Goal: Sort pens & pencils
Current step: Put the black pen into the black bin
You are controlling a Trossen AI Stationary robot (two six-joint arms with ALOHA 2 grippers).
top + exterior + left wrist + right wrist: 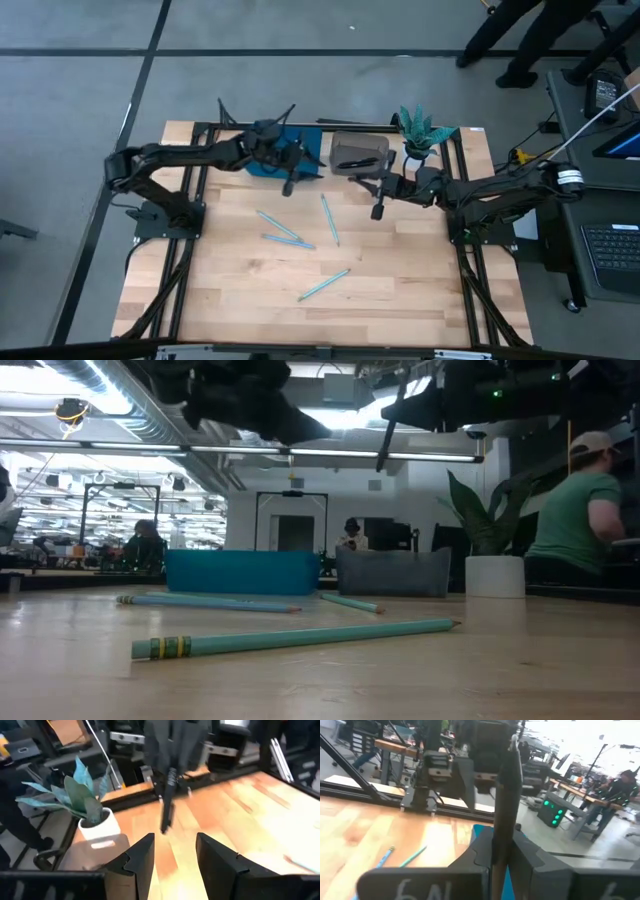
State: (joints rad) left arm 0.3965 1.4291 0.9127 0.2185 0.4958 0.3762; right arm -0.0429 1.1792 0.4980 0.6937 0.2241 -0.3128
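Looking down on the wooden worktop [400,290], we see our left pincer [291,178] hanging over the near edge of the blue bin [262,165] at the back, its fingers [142,860] spread apart with nothing between them. Our right pincer [379,200] sits just in front of the grey bin [358,152], clenched on a black pen [378,207] that hangs down from it above the worktop; in the right wrist view the pen [504,800] stands upright between the two dark fingers [479,851]. Four light-blue pencils lie loose on the wood: two crossing near each other left of centre [283,232], one slanted just right of them [329,219], and one nearer the front edge [323,285]. From table height, that front pencil [300,637] lies closest to the camera, with the others behind it before the two bins. A potted plant [418,133] stands beside the grey bin at the back right corner. A person [585,510] sits beyond the worktop.
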